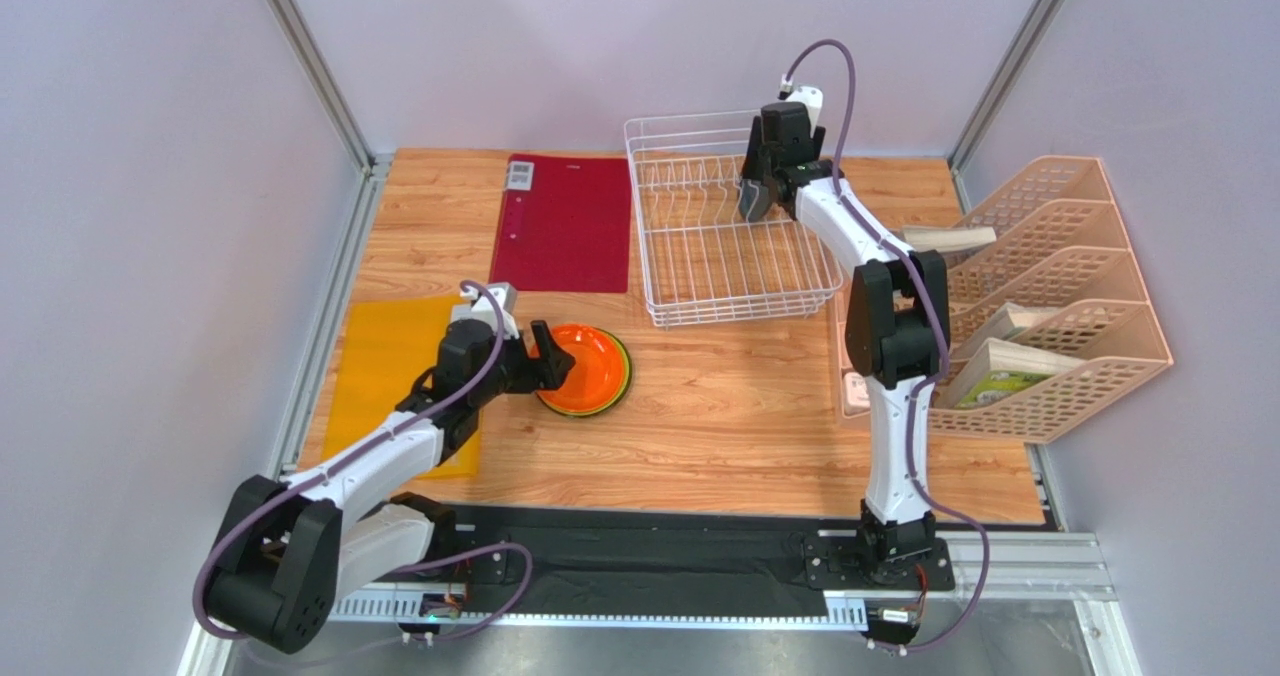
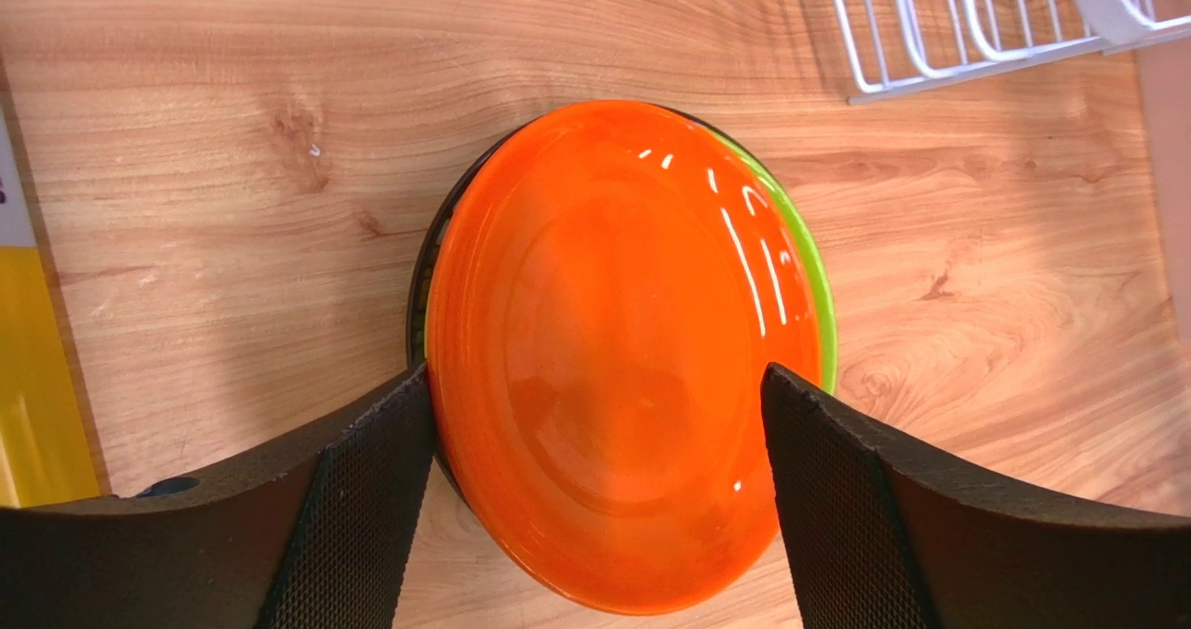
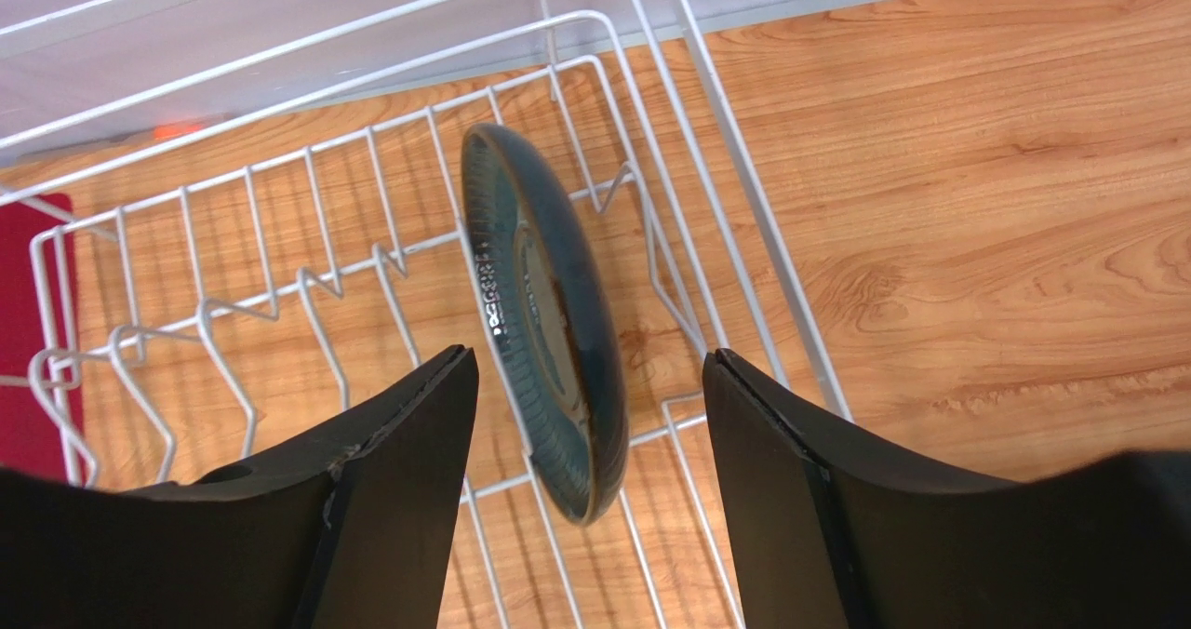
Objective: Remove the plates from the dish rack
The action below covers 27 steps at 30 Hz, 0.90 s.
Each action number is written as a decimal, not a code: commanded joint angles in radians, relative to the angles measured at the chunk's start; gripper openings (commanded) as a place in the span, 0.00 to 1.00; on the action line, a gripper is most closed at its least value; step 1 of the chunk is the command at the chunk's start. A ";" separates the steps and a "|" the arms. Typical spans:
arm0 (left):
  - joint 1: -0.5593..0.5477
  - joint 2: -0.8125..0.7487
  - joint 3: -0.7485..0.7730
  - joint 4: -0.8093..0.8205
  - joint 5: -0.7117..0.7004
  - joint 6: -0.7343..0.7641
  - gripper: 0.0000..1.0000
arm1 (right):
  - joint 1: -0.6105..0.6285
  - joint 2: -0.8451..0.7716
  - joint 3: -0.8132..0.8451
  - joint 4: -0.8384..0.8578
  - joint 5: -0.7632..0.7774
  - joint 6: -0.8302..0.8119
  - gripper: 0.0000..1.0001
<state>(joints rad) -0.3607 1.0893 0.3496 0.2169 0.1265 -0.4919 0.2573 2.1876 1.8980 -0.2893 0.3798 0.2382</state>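
Observation:
An orange plate [image 1: 588,370] [image 2: 615,350] is tilted, its near edge raised, on top of a lime green plate [image 2: 815,294]. A dark rim [image 2: 417,294] shows under them; I cannot tell which plate it is. My left gripper [image 1: 550,361] [image 2: 594,378] is open, with one finger on each side of the stack's near edge. The white wire dish rack [image 1: 706,279] [image 3: 280,224] stands at the back. A dark teal-grey plate [image 3: 538,308] stands upright between its prongs. My right gripper [image 1: 759,196] [image 3: 590,364] is open just above it, with its fingers on either side of the plate.
A dark red mat [image 1: 568,223] lies left of the rack and a yellow mat [image 1: 383,361] lies under the left arm. Peach lattice trays [image 1: 1052,301] holding papers stand at the right edge. A corner of the rack [image 2: 979,29] shows in the left wrist view.

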 commanded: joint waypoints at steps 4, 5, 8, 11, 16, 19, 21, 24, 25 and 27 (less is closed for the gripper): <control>-0.004 -0.097 0.006 -0.025 0.018 0.029 0.89 | -0.026 0.058 0.101 -0.004 -0.071 0.001 0.59; -0.004 -0.103 0.008 -0.027 0.018 0.029 0.89 | -0.027 0.063 0.099 0.004 -0.079 -0.002 0.58; -0.004 -0.112 0.009 -0.036 0.015 0.029 0.89 | -0.030 0.077 0.093 0.018 -0.128 0.000 0.52; -0.004 -0.115 0.009 -0.039 0.015 0.029 0.89 | -0.030 0.087 0.078 0.035 -0.168 0.004 0.47; -0.004 -0.101 0.017 -0.063 -0.004 0.032 0.89 | -0.030 0.107 0.075 0.039 -0.179 0.010 0.44; -0.004 -0.091 0.025 -0.088 -0.022 0.039 0.89 | -0.029 0.113 0.075 0.039 -0.188 0.012 0.38; -0.004 -0.082 0.025 -0.093 -0.040 0.049 0.89 | -0.032 0.116 0.075 0.039 -0.190 0.009 0.34; -0.004 -0.060 0.023 -0.112 -0.093 0.061 0.90 | -0.032 0.127 0.084 0.036 -0.197 0.010 0.28; -0.004 -0.051 0.028 -0.117 -0.100 0.065 0.91 | -0.030 0.130 0.090 0.033 -0.197 0.009 0.27; -0.004 -0.028 0.032 -0.122 -0.110 0.067 0.91 | -0.030 0.135 0.095 0.026 -0.197 0.009 0.25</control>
<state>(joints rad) -0.3607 1.0306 0.3496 0.1204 0.0643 -0.4572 0.2192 2.2894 1.9514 -0.2874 0.2184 0.2367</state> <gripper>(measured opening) 0.904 0.275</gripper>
